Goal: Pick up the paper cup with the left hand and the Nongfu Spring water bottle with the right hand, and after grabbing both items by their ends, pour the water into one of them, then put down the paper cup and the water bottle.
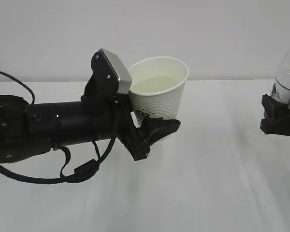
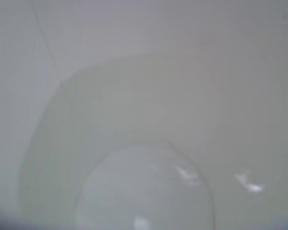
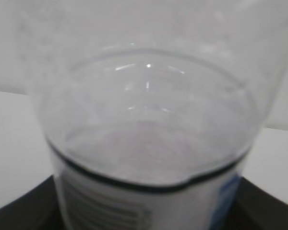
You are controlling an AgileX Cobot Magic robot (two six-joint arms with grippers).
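The white dimpled paper cup (image 1: 159,94) is held up off the table, slightly tilted, by my left gripper (image 1: 152,126), which is shut on its lower end. Faintly yellowish water (image 1: 154,84) lies inside it. The cup's cream inside (image 2: 134,96) fills the left wrist view, with none of the gripper showing. At the far right edge my right gripper (image 1: 279,116) is shut on the clear Nongfu Spring water bottle (image 1: 286,82), of which only part shows. In the right wrist view the bottle (image 3: 149,120) stands close up, its label (image 3: 149,206) low down and a black finger (image 3: 19,211) beside it.
A white table (image 1: 208,183) runs under both arms, with a plain white wall behind. Loose black cables (image 1: 63,174) hang under the left arm. A wide gap of table lies between the cup and the bottle.
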